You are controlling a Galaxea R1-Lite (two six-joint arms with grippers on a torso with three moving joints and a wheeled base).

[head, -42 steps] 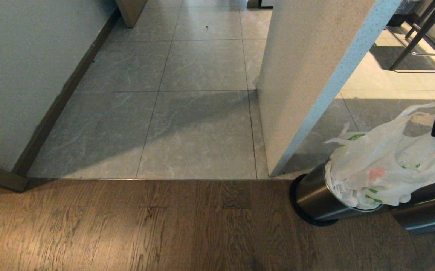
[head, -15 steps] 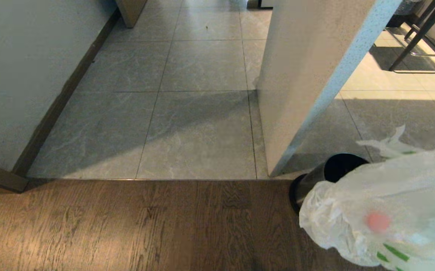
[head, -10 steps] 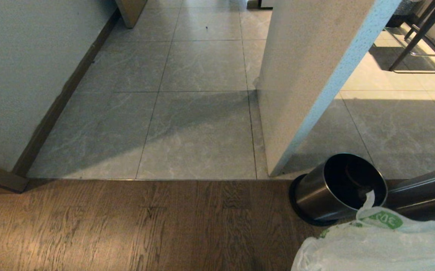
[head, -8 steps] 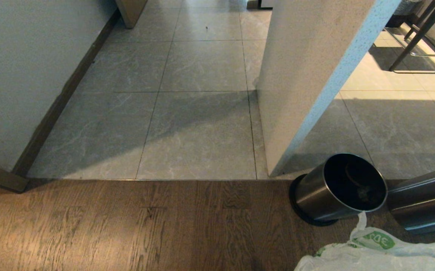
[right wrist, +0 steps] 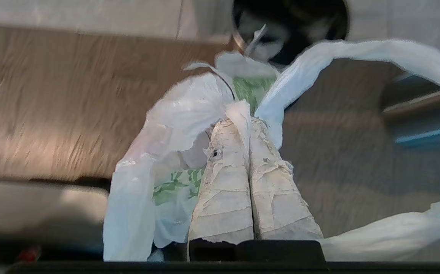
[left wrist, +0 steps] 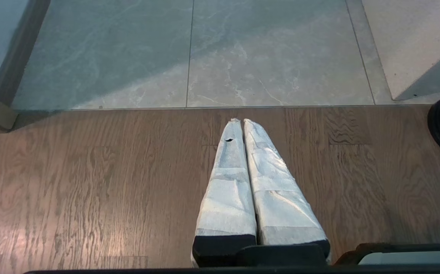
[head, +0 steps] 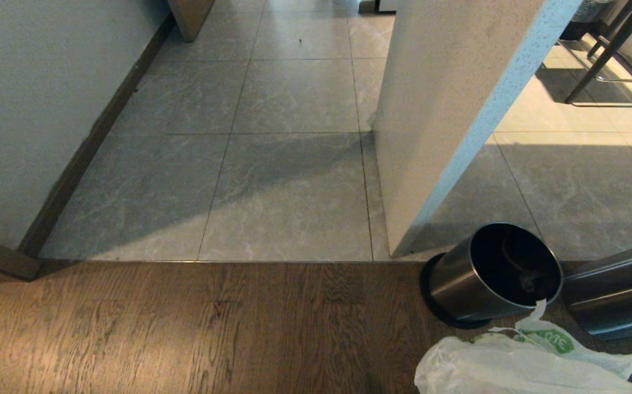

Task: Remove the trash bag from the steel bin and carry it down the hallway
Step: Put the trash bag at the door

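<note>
The right tool (right wrist: 248, 120) is pinched tight on the trash bag (head: 504, 366), which hangs just beside the empty steel bin (head: 491, 273) over the wooden floor (head: 184, 328). The left tool (left wrist: 241, 121) is closed, holding nothing.

wood floor (head: 184, 328), grey tiles (head: 288, 191), white pillar (head: 447, 109)

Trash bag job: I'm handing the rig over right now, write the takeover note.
Right gripper: shut on the bag, pinching the plastic near its loop handle.
Left gripper: shut, empty, parked over the wood floor.
Bag: out of the bin, low at the robot's right over the wood floor.
Bin: upright on the wood floor beside the wall end, now without the bag; a second steel bin stands to its right.
Done: bag removed.
Left: carry it down the hallway ahead.
</note>
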